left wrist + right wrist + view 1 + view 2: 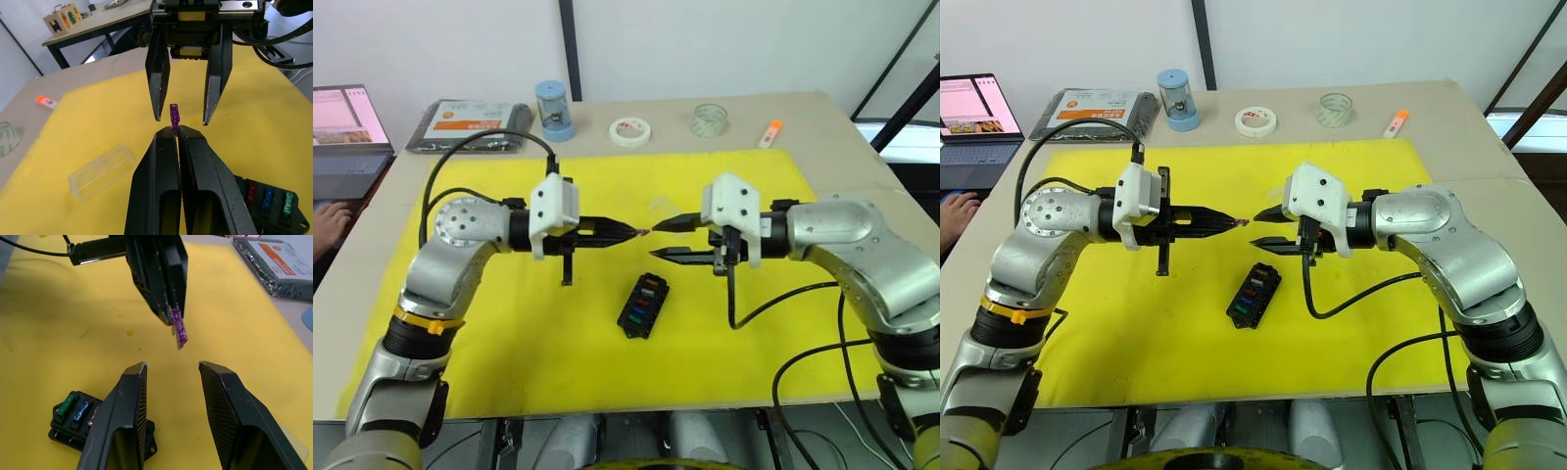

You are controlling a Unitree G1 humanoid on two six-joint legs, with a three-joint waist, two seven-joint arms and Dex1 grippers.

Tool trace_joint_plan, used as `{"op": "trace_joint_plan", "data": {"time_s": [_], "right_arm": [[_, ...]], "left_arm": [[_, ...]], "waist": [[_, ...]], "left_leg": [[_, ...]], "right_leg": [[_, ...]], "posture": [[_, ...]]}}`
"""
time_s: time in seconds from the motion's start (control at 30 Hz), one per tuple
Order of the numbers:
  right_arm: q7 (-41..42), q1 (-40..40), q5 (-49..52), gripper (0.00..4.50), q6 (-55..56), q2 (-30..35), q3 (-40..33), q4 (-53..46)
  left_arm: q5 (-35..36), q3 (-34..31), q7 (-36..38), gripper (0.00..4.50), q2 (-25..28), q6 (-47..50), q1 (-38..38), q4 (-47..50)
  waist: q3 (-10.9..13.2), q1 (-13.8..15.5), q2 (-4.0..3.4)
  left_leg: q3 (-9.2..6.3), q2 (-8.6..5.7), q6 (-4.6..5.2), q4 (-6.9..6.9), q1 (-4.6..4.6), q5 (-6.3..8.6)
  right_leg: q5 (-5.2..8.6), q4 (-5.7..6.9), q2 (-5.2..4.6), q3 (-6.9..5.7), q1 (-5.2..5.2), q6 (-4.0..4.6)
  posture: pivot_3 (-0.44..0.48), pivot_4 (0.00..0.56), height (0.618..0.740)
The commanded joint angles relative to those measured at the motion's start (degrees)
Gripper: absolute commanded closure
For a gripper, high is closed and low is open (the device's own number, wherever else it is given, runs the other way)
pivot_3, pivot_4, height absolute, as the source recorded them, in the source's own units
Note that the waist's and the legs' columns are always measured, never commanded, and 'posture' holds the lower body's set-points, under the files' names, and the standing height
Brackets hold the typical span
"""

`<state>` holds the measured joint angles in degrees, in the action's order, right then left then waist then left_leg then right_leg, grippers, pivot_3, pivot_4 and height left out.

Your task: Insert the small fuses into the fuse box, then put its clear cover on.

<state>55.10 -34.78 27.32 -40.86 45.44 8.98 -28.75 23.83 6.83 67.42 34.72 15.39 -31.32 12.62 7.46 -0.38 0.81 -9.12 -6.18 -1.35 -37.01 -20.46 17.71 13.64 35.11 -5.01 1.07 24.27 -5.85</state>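
Yellow matting [509, 323] covered the table, with the fuse box [643, 305] lying below both grippers. Left gripper [174, 128] pinched a purple fuse [173, 116]; right gripper [171, 367] gaped, facing it. Wrist views revealed the clear cover [101, 170], possibly empty, beside them.

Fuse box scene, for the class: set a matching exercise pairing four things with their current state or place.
Things:
1. purple fuse
2. fuse box
3. clear cover
4. right gripper

States:
A. lying off the box on the yellow mat
B. pinched in the left gripper
C. open, facing the other gripper
D. holds red, blue and green fuses

Pairs: 1-B, 2-D, 3-A, 4-C
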Motion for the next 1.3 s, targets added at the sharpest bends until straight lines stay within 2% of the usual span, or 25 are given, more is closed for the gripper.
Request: {"op": "trace_joint_plan", "data": {"time_s": [0.03, 0.67, 0.77, 0.87, 1.3], "right_arm": [[-0.3, -0.6, 0.6, 2.78, 0.6, -0.5, -1.2, -1.5], [-1.2, -0.9, 1.8, 2.78, -1.5, -1.9, -0.7, -3.3], [-1.2, -1.2, 2.1, 3.29, -1.8, -2.1, -0.9, -3.4], [-1.2, -1.3, 2.4, 4.39, -2.3, -2.1, -1.1, -3.6], [-1.3, -2.8, 3.4, 4.45, -3.6, -2.4, -0.9, -2.4]], "left_arm": [[-0.5, -0.2, -0.1, 4.50, 0.6, -1.5, -0.1, 2.2], [-1.1, 0.5, 1.8, 4.50, 0.9, -5.1, 0.8, -0.4], [-1.1, 0.5, 1.9, 4.50, 0.3, -5.7, 0.8, -1.1], [-1.2, 0.6, 1.9, 4.50, 0.0, -6.2, 0.9, -1.4], [-1.4, 0.2, 2.6, 4.50, 0.4, -7.2, 2.7, -1.4]], "waist": [[0.0, 0.0, 0.00], [0.0, 0.0, 0.00], [0.0, 0.0, 0.00], [0.0, 0.1, 0.00], [0.0, 0.0, 0.00]], "left_leg": [[0.00, 0.00, 0.00, 0.00, 0.00, 0.00], [0.00, 0.00, 0.00, 0.00, 0.00, 0.00], [0.00, 0.00, 0.00, 0.00, 0.00, 0.00], [0.00, 0.00, 0.00, 0.00, 0.00, 0.00], [0.00, -0.01, 0.00, 0.00, 0.00, 0.00]], "right_leg": [[0.00, 0.00, 0.00, 0.00, 0.00, 0.00], [0.00, 0.00, 0.00, 0.00, 0.00, 0.00], [0.00, 0.00, 0.00, -0.01, -0.01, 0.00], [0.00, 0.00, 0.00, -0.01, 0.00, 0.00], [0.00, 0.00, -0.01, -0.01, 0.00, 0.00]], "posture": [[0.000, 0.150, 0.740], [0.000, 0.150, 0.740], [0.000, 0.150, 0.740], [0.000, 0.150, 0.740], [0.000, 0.150, 0.740]]}}
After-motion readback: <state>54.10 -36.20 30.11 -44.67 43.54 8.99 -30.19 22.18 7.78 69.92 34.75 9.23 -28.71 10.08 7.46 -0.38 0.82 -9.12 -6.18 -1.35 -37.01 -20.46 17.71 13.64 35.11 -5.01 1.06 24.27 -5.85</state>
